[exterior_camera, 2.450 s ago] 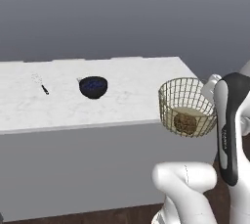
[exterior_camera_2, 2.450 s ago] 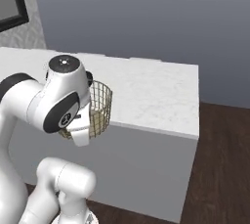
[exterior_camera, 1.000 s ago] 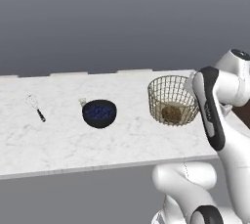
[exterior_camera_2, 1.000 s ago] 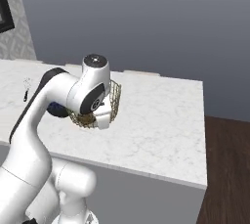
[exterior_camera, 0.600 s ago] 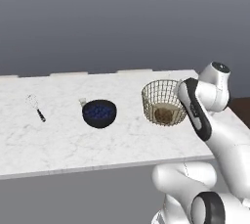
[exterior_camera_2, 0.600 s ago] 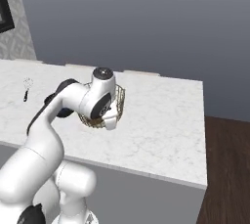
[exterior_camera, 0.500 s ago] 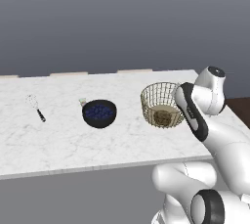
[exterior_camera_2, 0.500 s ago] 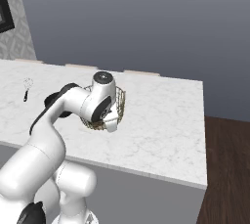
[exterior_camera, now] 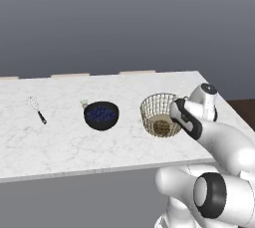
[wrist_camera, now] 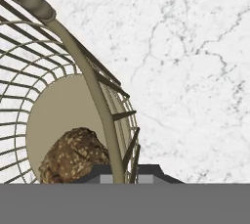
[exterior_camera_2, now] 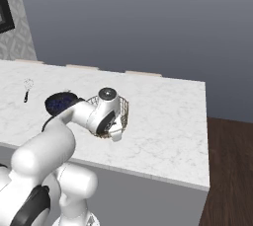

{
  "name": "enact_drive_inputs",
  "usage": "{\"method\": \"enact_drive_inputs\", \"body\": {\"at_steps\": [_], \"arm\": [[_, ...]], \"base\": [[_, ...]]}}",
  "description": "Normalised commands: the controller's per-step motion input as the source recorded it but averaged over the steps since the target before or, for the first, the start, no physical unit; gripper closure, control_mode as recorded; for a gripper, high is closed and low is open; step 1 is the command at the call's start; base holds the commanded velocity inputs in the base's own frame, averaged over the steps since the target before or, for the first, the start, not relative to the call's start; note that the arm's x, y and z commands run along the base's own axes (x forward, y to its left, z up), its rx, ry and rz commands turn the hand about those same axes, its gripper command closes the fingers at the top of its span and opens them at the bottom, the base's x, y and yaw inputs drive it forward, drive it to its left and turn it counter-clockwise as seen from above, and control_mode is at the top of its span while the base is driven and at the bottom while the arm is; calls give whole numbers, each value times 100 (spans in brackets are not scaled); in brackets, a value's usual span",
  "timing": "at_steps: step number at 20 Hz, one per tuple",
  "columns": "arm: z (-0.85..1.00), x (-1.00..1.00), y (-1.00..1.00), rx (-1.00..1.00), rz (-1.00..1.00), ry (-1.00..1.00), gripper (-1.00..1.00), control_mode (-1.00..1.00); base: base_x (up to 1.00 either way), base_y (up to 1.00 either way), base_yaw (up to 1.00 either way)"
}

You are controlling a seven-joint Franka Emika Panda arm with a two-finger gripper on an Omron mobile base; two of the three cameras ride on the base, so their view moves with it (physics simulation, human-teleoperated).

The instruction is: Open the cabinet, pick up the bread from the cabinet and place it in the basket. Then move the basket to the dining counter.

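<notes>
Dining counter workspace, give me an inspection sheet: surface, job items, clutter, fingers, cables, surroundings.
Surface: dining counter, white grey-veined marble with light-grey sides.
Job's things: basket of brass wire is over the counter near its right end; bread lies inside on the beige base.
Clutter: dark bowl of blue contents left of the basket; whisk further left, lying flat.
Fingers: gripper is shut on the basket, its fingers pinching the rim wall.
Cables: nothing seen.
Surroundings: plain grey wall behind; dark wood floor to the right; tiled wall patch at far left in the right base view.
</notes>
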Motion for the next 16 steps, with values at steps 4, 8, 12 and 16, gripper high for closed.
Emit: {"method": "enact_drive_inputs", "body": {"at_steps": [4, 8, 12, 16], "arm": [[-19, 12, 0, 0, 0, 0, 100, -100], [-12, 5, 0, 0, 0, 0, -100, -100], [-3, 3, 0, 0, 0, 0, -100, -100], [2, 1, 0, 0, 0, 0, -100, -100]], "base": [[0, 0, 0], [0, 0, 0], [0, 0, 0], [0, 0, 0]]}}
